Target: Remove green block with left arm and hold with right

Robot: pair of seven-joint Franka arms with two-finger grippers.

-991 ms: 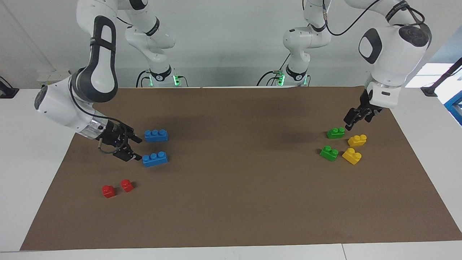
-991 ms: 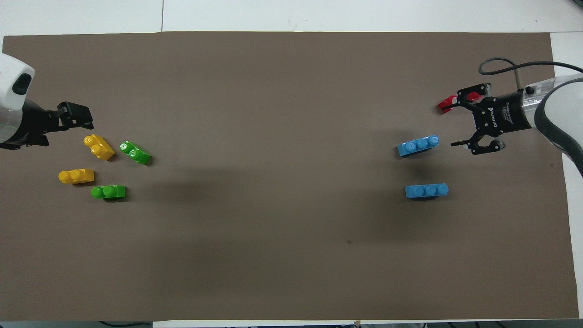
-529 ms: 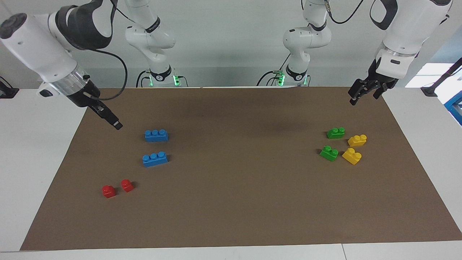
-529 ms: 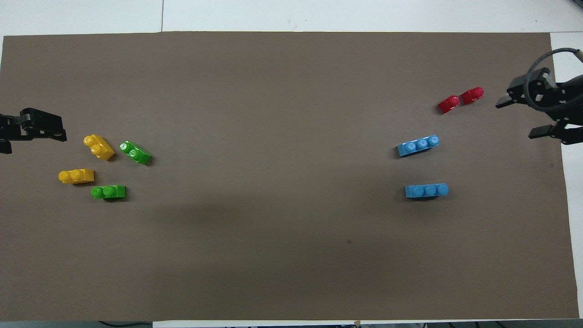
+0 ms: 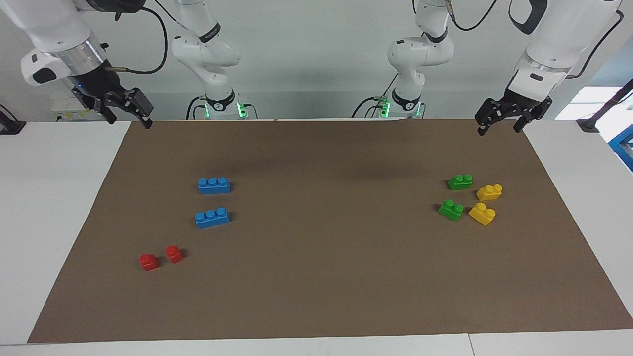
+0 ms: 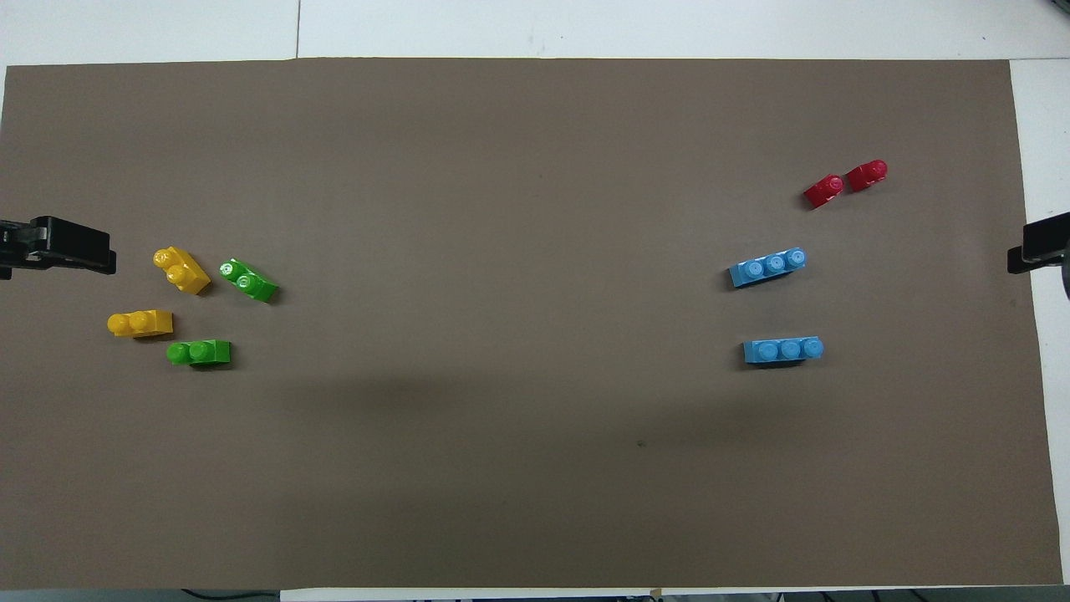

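Note:
Two green blocks lie on the brown mat (image 5: 346, 277) at the left arm's end. One green block (image 5: 460, 182) (image 6: 199, 352) is nearer the robots than the other green block (image 5: 451, 209) (image 6: 248, 281). My left gripper (image 5: 499, 126) is open and empty, raised over the mat at the left arm's end, apart from both. One of its fingers (image 6: 71, 255) shows in the overhead view. My right gripper (image 5: 129, 118) is open and empty, raised over the mat at the right arm's end. One of its fingers (image 6: 1036, 251) shows in the overhead view.
Two yellow bricks (image 5: 489, 192) (image 5: 482, 213) lie beside the green ones, toward the table's end. Two blue three-stud bricks (image 5: 213, 185) (image 5: 212, 218) and two small red bricks (image 5: 149, 261) (image 5: 173, 253) lie at the right arm's end.
Both grippers have risen and drawn back toward the robots, the left from next to the green block, the right from beside the blue bricks. No brick has moved.

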